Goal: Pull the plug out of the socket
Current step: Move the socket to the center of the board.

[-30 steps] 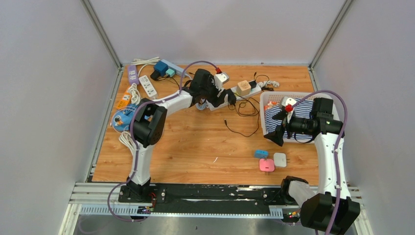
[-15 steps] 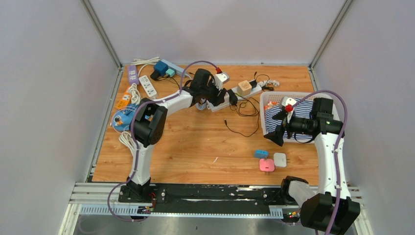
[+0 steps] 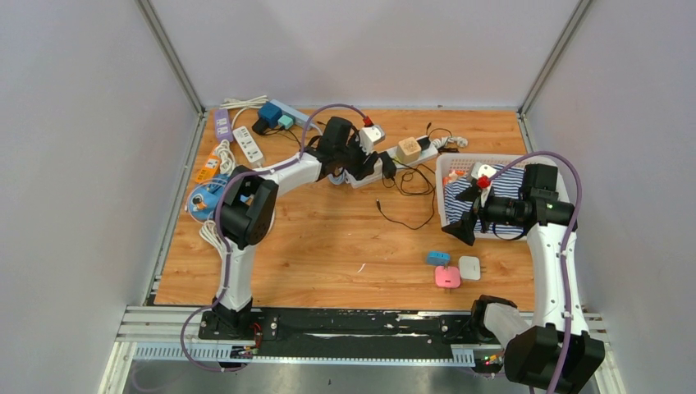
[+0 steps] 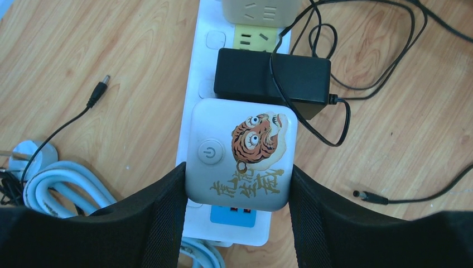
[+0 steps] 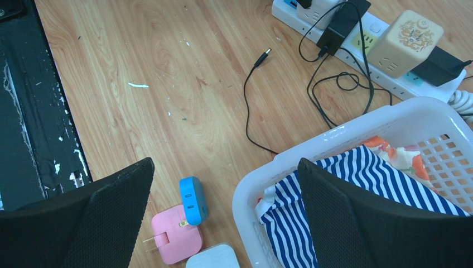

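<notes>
Leftmost, at the table's far corner, lies a heap of spare power strips (image 3: 234,135), with a blue round reel (image 3: 201,199) nearer the edge. Right of these the left gripper (image 4: 237,173) is clamped on the white cube plug (image 4: 241,153) – the one with a tiger face and a power button. Its black fingers (image 4: 164,218) press both sides. The plug sits over the near end of the white power strip (image 4: 207,61); whether its pins are seated cannot be told. Just beyond it on the same strip sits a black adapter (image 4: 271,81), its thin black cable (image 4: 312,33) looping over it, then a beige cube plug (image 3: 409,148). A loose barrel jack (image 4: 99,89) lies beside the strip. Farther right the white basket (image 3: 443,176) holds striped cloth (image 3: 509,185). The right gripper (image 5: 223,167) hangs with fingers wide apart over the basket's left edge, near small blue (image 5: 193,200), pink (image 5: 175,241) and white (image 3: 469,268) plugs – well apart from the strip.
</notes>
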`<state>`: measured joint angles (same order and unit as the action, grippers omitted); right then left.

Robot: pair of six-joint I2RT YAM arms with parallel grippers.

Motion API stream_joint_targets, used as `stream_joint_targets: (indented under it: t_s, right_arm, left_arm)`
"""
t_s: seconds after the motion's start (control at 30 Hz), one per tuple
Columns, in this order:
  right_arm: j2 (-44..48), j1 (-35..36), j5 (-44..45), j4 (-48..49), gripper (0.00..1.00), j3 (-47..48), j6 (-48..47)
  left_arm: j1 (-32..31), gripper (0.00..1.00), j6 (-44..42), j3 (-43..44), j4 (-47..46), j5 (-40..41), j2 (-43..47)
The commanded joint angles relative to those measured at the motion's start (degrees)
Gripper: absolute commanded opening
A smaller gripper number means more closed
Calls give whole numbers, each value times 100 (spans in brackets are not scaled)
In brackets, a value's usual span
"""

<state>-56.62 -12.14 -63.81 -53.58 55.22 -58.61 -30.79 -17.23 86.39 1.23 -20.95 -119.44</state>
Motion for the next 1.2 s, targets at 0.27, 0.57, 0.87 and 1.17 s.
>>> stream_joint_targets:
  t_s: [0.27,0.57,0.87,1.17]
  right_arm:
    - [191,114,-34,-65,100,-28,-124]
    - [307,166,-139,-68,100,-46,-123]
    - [373,165,-193,-7,100,-106,-57]
    - [270,164,-255,63,100,-167,-12]
  left_arm:
    - [-7,0,-186,-47,1340,230,381]
    - [33,0,374,-770,1412,404,862]
    - [29,0,1036,-2519,588,686,2258]
    - [-16,0,1835,-4251,-70,990,3239]
